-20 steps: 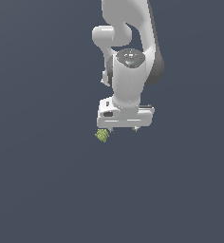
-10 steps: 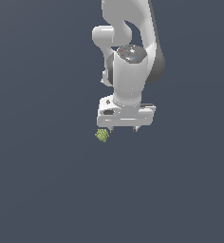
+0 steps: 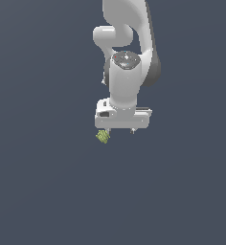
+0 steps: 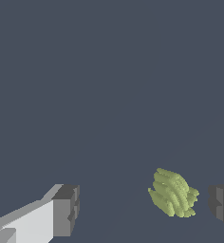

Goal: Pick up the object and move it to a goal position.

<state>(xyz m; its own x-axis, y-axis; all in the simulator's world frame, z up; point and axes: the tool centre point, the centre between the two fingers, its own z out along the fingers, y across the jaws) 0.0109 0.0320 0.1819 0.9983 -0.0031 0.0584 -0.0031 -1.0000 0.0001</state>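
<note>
I am looking at my single white Franka Panda arm, which is reaching straight down from the upper part of the exterior view. Its rounded white joints are stacking one above another, with a dark grey band showing at the elbow. The wrist is pointing downward and carrying the wide, flat, white gripper. The jaws are standing spread wide apart. In the wrist view, one white finger with a dark grey pad is showing at one side, and the other dark pad is sitting far across at the opposite edge.
</note>
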